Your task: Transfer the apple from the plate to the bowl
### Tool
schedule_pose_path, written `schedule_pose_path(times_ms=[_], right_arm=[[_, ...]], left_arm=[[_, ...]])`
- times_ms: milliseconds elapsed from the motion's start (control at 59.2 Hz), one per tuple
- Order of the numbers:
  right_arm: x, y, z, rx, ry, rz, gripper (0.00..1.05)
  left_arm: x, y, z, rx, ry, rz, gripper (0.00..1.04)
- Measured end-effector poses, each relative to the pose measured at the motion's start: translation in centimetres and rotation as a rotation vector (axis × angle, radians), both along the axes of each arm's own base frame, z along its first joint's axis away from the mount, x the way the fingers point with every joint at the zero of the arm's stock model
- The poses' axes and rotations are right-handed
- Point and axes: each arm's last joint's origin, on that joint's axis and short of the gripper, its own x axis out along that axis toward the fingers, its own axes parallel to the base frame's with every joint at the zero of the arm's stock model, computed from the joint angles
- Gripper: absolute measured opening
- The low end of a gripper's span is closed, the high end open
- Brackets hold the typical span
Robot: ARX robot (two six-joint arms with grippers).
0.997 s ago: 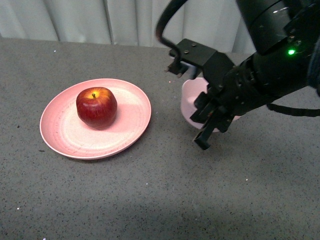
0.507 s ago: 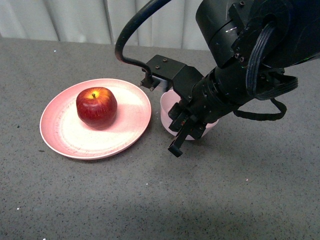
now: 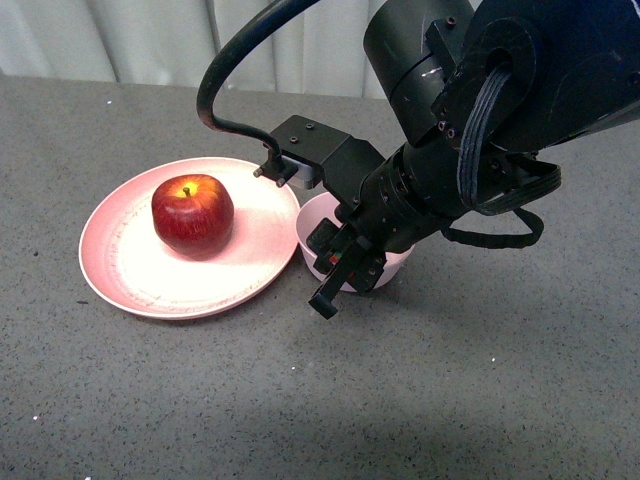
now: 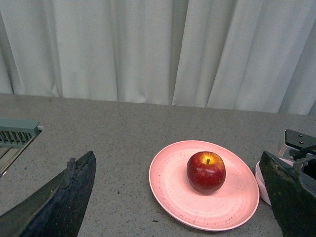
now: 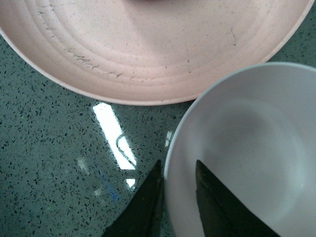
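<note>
The dark-red apple (image 3: 193, 213) (image 4: 206, 172) with a yellow patch at its stem sits upright on the wide salmon-pink plate (image 3: 120, 260) (image 4: 170, 180) (image 5: 148, 54). The small pale pink bowl (image 3: 312, 228) (image 4: 260, 174) (image 5: 256, 143) rests on the table just right of the plate, its rim almost touching the plate's edge. My right gripper (image 3: 333, 268) (image 5: 177, 165) is opening at the bowl's rim, one finger inside and one outside. My left gripper (image 4: 178, 170) is open, its dark fingers (image 4: 59, 202) wide apart, well back from the plate.
The table (image 3: 300, 400) is a grey speckled surface with pale curtains (image 3: 150, 40) behind it. A grey ribbed object (image 4: 17, 133) lies at one edge of the left wrist view. My bulky right arm (image 3: 470, 130) fills the space behind the bowl.
My right arm has carried the bowl leftward from the table's right side and lower, bringing it beside the plate's right edge. The apple and plate have not moved.
</note>
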Motion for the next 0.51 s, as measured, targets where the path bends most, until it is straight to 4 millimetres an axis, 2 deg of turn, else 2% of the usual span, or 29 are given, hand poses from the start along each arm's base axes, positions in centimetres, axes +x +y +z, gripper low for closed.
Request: schedule_pose_path(times_ms=[51, 135, 237, 355, 406, 507], right_arm=[[-0.1, -0.2, 0.0, 0.006, -0.004, -0.007, 0.38], [-0.3, -1.1, 0.4, 0.051, -0.027, -0.050, 0.55], [-0.2, -2.8, 2.2, 0.120, -0.113, -0.187, 0.74], [-0.8, -5.3, 4.1, 0.179, -0.184, -0.331, 0.92], [-1.2, -6.4, 4.6, 0.200, -0.206, -0.386, 0.97], [-2.5, -8.9, 5.2, 0.240, -0.226, -0.524, 0.95]], left_arm=[[0.0, 0.0, 0.0, 0.000, 0.000, 0.000, 0.98], [0.0, 0.0, 0.0, 0.000, 0.000, 0.000, 0.98], [0.0, 0.0, 0.0, 0.000, 0.000, 0.000, 0.98], [0.0, 0.0, 0.0, 0.000, 0.000, 0.000, 0.98], [0.0, 0.0, 0.0, 0.000, 0.000, 0.000, 0.98], [0.0, 0.0, 0.0, 0.000, 0.000, 0.000, 0.98]])
